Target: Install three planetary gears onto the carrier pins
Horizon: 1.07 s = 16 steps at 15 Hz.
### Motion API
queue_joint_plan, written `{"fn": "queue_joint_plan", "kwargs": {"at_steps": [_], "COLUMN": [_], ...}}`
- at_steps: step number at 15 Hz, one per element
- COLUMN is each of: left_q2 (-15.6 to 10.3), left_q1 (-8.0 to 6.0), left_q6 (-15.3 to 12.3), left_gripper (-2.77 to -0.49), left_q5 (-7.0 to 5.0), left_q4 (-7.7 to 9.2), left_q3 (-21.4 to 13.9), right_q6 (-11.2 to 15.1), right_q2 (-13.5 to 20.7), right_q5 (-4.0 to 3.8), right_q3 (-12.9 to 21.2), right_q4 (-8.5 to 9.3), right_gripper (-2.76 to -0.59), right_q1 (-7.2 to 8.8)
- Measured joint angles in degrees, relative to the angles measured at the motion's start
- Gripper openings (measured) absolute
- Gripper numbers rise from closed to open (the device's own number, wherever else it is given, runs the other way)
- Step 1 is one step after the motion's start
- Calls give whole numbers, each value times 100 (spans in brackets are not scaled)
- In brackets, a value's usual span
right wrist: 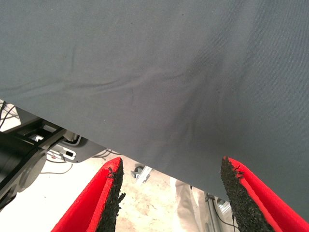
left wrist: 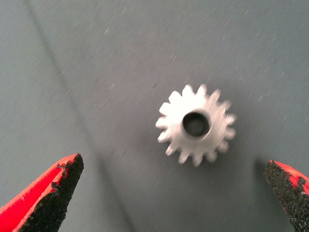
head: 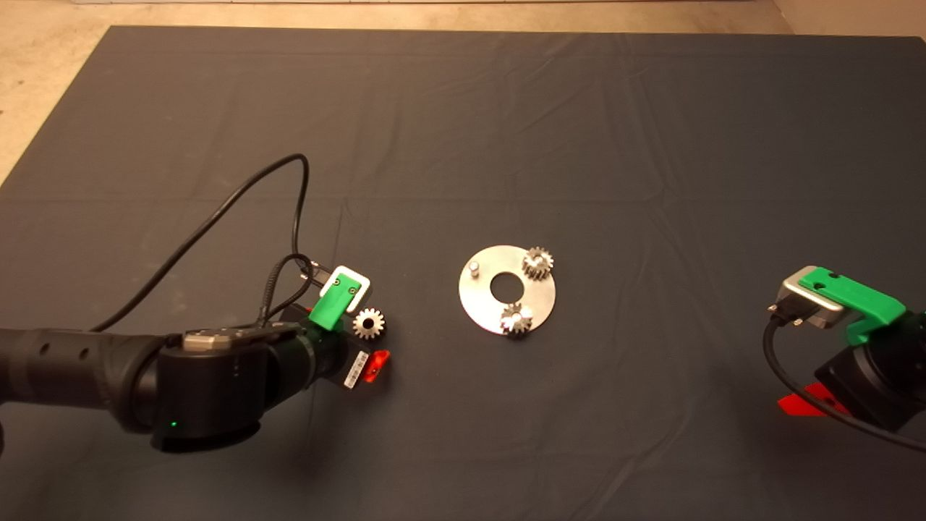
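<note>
The round silver disc lies flat at the mat's middle. Two planetary gears sit on two of its carrier pins. The third pin stands bare at the disc's left. The third gear lies flat on the mat, left of the disc. My left gripper hangs over it, open. In the left wrist view the gear lies between the two spread fingers, touching neither. My right gripper is parked at the lower right, open and empty.
A black cable loops from the left arm over the mat behind the left gripper. The mat's edge and the floor with equipment show in the right wrist view.
</note>
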<state>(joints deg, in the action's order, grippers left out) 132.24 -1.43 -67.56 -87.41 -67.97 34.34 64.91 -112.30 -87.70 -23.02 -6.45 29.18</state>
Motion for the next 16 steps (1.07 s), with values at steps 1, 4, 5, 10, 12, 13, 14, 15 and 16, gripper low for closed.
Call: {"fn": "queue_joint_plan", "kwargs": {"at_steps": [1, 4, 5, 10, 12, 13, 14, 15, 16], "left_q2": [48, 157, 161, 177, 183, 183, 183, 183, 183], "left_q1": [0, -2, -5, -5, -5, -5, -5, -5, -5], "left_q6": [8, 9, 9, -2, -2, -2, -11, -68, -114], "left_gripper": [-51, -51, -51, -58, -68, -74, -76, -87, -88], "left_q5": [0, 0, 1, 54, 97, 100, 102, 130, 187], "left_q4": [0, 0, 0, 1, 4, 4, 1, 2, 1], "left_q3": [50, 210, 246, 460, 468, 468, 468, 468, 468], "right_q6": [-12, -37, -37, -59, -61, -61, -61, -61, -63], "right_q2": [11, 12, 12, 12, 10, 12, 12, 12, 12], "right_q5": [-1, 0, -1, -1, 0, -1, 0, 0, 0], "right_q3": [0, 0, 0, 0, 0, 0, 0, 0, 0], "right_q4": [0, 0, 0, 0, 0, 0, 0, 0, 0], "right_gripper": [-188, -188, -188, -188, -188, -188, -188, -188, -188], "right_q1": [0, 0, 0, 0, 0, 0, 0, 0, 0]}}
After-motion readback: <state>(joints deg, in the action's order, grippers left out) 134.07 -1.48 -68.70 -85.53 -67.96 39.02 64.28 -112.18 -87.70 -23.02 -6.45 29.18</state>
